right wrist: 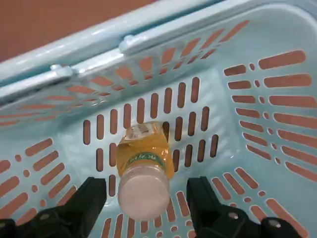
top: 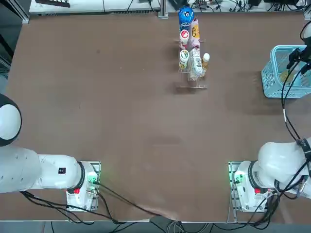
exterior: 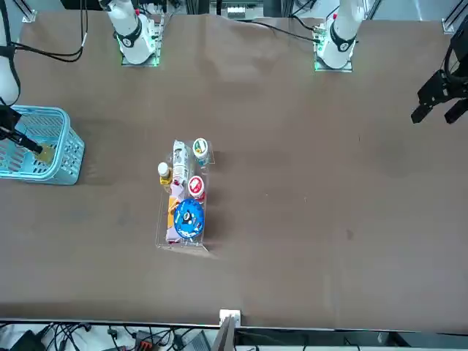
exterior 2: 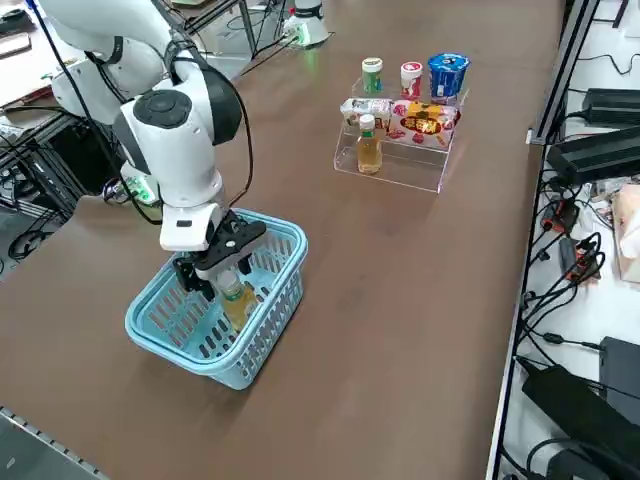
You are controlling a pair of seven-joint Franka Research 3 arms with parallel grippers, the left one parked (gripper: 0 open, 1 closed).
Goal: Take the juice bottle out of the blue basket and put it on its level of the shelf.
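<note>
The juice bottle (right wrist: 144, 168), amber with a white cap, lies tilted on the floor of the blue basket (exterior 2: 240, 360). In the right side view the bottle (exterior 2: 236, 300) shows just under my right gripper (exterior 2: 215, 275), which reaches down inside the basket. In the wrist view the right gripper (right wrist: 146, 193) is open. Its black fingers (right wrist: 91, 198) stand on either side of the cap, with a gap on both sides. From overhead the basket (top: 272, 80) sits at the table's right edge. The clear shelf (exterior 2: 400, 168) stands far off across the table, with a second juice bottle (exterior 2: 369, 145) on its lowest level.
The shelf (top: 192, 77) also carries a blue cup (exterior 2: 447, 75), a red-topped bottle (exterior 2: 411, 78), a green-topped bottle (exterior 2: 372, 75) and snack packs (exterior 2: 420, 120). The basket stands close to the table's edge. Cables and power bricks (exterior 2: 590, 150) lie beyond the table.
</note>
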